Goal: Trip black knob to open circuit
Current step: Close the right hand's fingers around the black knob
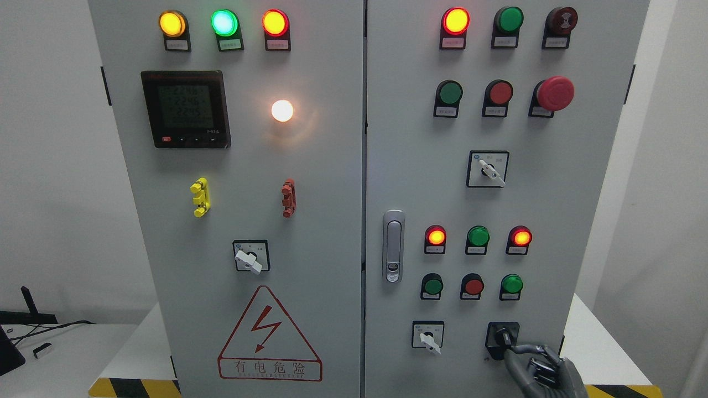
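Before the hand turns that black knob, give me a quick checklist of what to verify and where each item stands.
1. Right hand at the black knob on the lower right of the cabinet: ok.
2. Fingers touching the knob: ok; firm grip: cannot tell.
3. Knob's present position: cannot tell, the fingers partly hide it.
4. White selector switch beside it untouched: ok.
5. Red emergency button far above, out of the way: ok.
6. Left hand away from the panel: cannot tell, not in view.
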Action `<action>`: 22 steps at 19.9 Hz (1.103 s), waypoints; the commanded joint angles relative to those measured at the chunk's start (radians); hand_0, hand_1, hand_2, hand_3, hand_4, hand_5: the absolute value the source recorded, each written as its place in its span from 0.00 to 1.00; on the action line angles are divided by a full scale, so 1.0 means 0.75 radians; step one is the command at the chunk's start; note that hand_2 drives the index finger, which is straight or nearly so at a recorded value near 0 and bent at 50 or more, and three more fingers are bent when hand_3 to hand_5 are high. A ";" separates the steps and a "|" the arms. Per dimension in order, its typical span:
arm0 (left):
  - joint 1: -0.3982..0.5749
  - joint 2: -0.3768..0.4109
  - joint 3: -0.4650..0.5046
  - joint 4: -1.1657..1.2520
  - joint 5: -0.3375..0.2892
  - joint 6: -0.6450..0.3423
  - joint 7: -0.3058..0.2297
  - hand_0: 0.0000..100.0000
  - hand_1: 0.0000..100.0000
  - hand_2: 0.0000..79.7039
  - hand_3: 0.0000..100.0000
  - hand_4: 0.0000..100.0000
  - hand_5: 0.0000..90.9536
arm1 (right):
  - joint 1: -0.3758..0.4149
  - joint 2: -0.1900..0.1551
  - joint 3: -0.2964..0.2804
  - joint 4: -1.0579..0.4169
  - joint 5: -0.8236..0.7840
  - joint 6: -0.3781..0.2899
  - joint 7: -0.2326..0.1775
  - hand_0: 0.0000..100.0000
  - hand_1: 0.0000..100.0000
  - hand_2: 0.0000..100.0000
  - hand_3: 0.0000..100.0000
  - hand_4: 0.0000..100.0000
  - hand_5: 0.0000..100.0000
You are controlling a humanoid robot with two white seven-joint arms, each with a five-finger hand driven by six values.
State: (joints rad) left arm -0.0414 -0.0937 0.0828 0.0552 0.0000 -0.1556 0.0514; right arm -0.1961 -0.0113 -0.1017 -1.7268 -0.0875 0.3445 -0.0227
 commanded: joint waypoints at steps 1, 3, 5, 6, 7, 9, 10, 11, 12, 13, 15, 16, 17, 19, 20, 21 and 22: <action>0.000 -0.002 0.000 0.000 -0.041 -0.001 0.005 0.12 0.39 0.00 0.00 0.00 0.00 | -0.002 -0.018 0.013 0.014 0.000 -0.001 0.000 0.38 0.75 0.49 1.00 0.96 0.89; 0.000 0.000 0.000 0.000 -0.041 -0.001 0.005 0.12 0.39 0.00 0.00 0.00 0.00 | -0.002 -0.018 0.013 0.014 0.000 -0.001 0.000 0.38 0.75 0.49 1.00 0.96 0.89; 0.000 0.000 0.000 0.000 -0.041 -0.001 0.005 0.12 0.39 0.00 0.00 0.00 0.00 | 0.002 -0.018 0.011 0.014 0.000 -0.001 0.000 0.38 0.75 0.49 1.00 0.96 0.88; 0.000 0.000 0.000 0.000 -0.041 -0.001 0.005 0.12 0.39 0.00 0.00 0.00 0.00 | 0.002 -0.018 0.013 0.014 0.000 -0.001 0.000 0.38 0.75 0.49 1.00 0.96 0.88; 0.000 0.000 0.000 0.000 -0.041 -0.001 0.005 0.12 0.39 0.00 0.00 0.00 0.00 | 0.002 -0.018 0.011 0.012 0.000 -0.001 0.000 0.38 0.75 0.49 1.00 0.96 0.88; 0.000 -0.002 0.000 0.000 -0.041 -0.001 0.005 0.12 0.39 0.00 0.00 0.00 0.00 | 0.002 -0.018 0.013 0.012 0.000 -0.001 0.000 0.39 0.75 0.49 1.00 0.96 0.89; 0.000 0.000 0.000 0.000 -0.041 -0.001 0.005 0.12 0.39 0.00 0.00 0.00 0.00 | 0.002 -0.016 0.013 0.012 0.000 -0.001 0.000 0.39 0.75 0.49 1.00 0.96 0.89; 0.000 -0.002 0.000 0.000 -0.041 -0.001 0.005 0.12 0.39 0.00 0.00 0.00 0.00 | 0.004 -0.016 0.013 0.010 0.000 -0.001 -0.002 0.39 0.75 0.49 1.00 0.96 0.89; 0.000 0.000 0.000 0.000 -0.041 -0.001 0.005 0.12 0.39 0.00 0.00 0.00 0.00 | 0.004 -0.016 0.011 0.010 0.000 -0.001 0.000 0.39 0.75 0.49 1.00 0.96 0.89; 0.000 0.000 0.000 0.000 -0.041 -0.001 0.005 0.12 0.39 0.00 0.00 0.00 0.00 | 0.004 -0.018 0.011 0.010 0.000 -0.001 0.000 0.39 0.75 0.49 1.00 0.96 0.89; 0.000 -0.002 0.000 0.000 -0.041 -0.001 0.005 0.12 0.39 0.00 0.00 0.00 0.00 | 0.004 -0.018 0.011 0.008 0.000 -0.001 0.000 0.39 0.75 0.49 1.00 0.96 0.89; 0.000 -0.002 0.000 0.000 -0.041 -0.001 0.005 0.12 0.39 0.00 0.00 0.00 0.00 | 0.006 -0.016 0.011 0.003 0.000 -0.001 0.000 0.39 0.75 0.49 1.00 0.96 0.89; 0.000 0.000 0.000 0.000 -0.041 -0.001 0.005 0.12 0.39 0.00 0.00 0.00 0.00 | 0.006 -0.016 0.013 0.003 0.000 -0.001 0.000 0.39 0.75 0.49 1.00 0.96 0.89; 0.000 0.000 0.000 0.000 -0.041 -0.001 0.005 0.12 0.39 0.00 0.00 0.00 0.00 | 0.008 -0.016 0.013 0.003 0.000 -0.001 -0.003 0.39 0.75 0.49 1.00 0.96 0.88; 0.000 0.000 0.000 0.000 -0.041 -0.001 0.005 0.12 0.39 0.00 0.00 0.00 0.00 | 0.006 -0.016 0.013 0.001 0.000 -0.001 -0.003 0.39 0.75 0.49 1.00 0.96 0.88; 0.000 -0.002 0.000 0.000 -0.041 -0.001 0.005 0.12 0.39 0.00 0.00 0.00 0.00 | 0.006 -0.018 0.013 0.001 0.000 -0.001 -0.003 0.39 0.75 0.49 1.00 0.96 0.88; 0.000 0.000 0.000 0.000 -0.041 -0.001 0.005 0.12 0.39 0.00 0.00 0.00 0.00 | 0.006 -0.016 0.013 -0.001 0.000 -0.001 -0.003 0.39 0.75 0.49 1.00 0.96 0.88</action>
State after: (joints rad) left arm -0.0414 -0.0937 0.0828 0.0552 0.0000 -0.1556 0.0546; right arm -0.1924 -0.0017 -0.0940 -1.7225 -0.0874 0.3442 -0.0242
